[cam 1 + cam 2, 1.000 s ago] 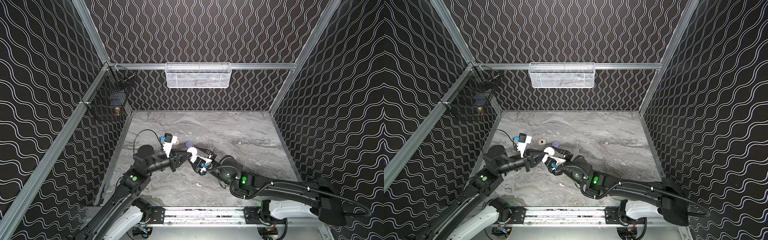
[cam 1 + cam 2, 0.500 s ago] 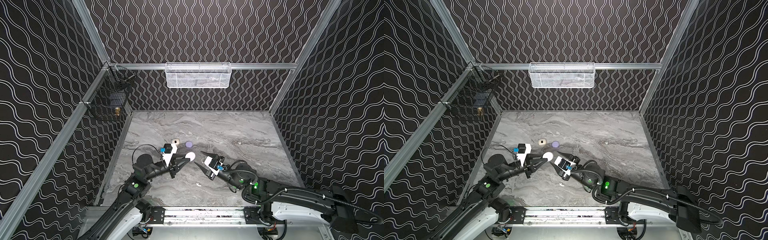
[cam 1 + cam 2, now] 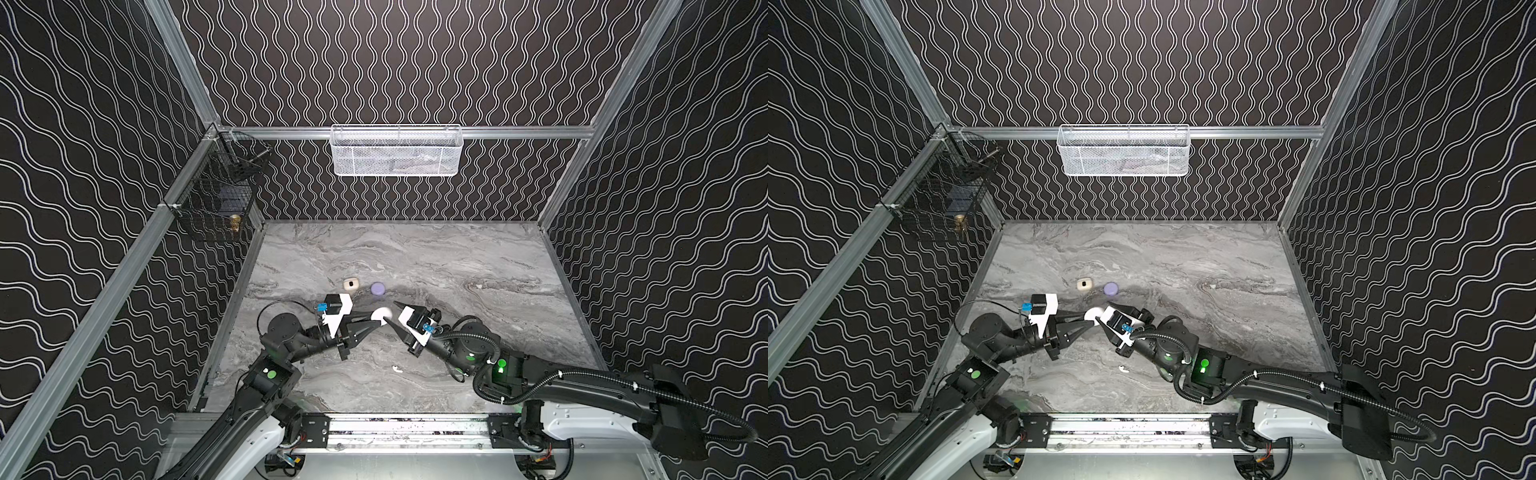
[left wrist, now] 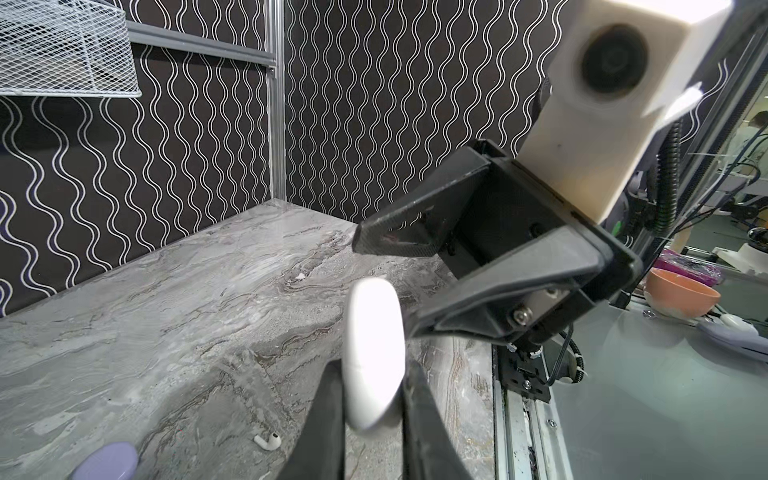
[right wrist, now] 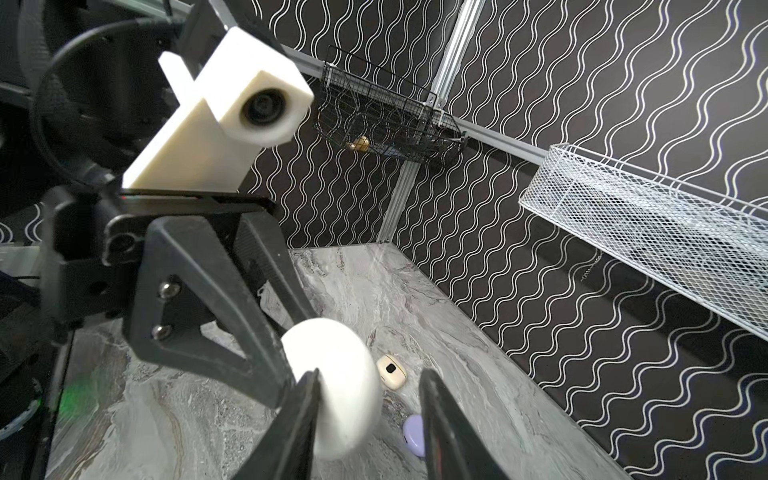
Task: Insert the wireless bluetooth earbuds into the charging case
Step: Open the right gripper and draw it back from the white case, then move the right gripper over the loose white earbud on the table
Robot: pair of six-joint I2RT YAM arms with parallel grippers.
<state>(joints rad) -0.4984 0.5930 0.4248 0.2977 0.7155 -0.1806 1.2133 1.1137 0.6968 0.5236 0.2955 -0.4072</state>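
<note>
**Handover pose above the table.** We show the left gripper (image 3: 377, 319) clamped on the white charging case (image 3: 382, 313), which it holds clear of the marble table (image 3: 457, 257). The right gripper (image 3: 390, 311) faces it with jaws partly apart, straddling the case's free end. In the right wrist view one finger (image 5: 299, 415) overlaps the case while the opposite finger stands off it; we cannot tell whether the first one touches. One white earbud (image 3: 397, 368) lies on the table on the near side of the case, well apart from it. On the far side of the case lie a cream case (image 3: 351, 284) and a lavender case (image 3: 377, 288), side by side.
</note>
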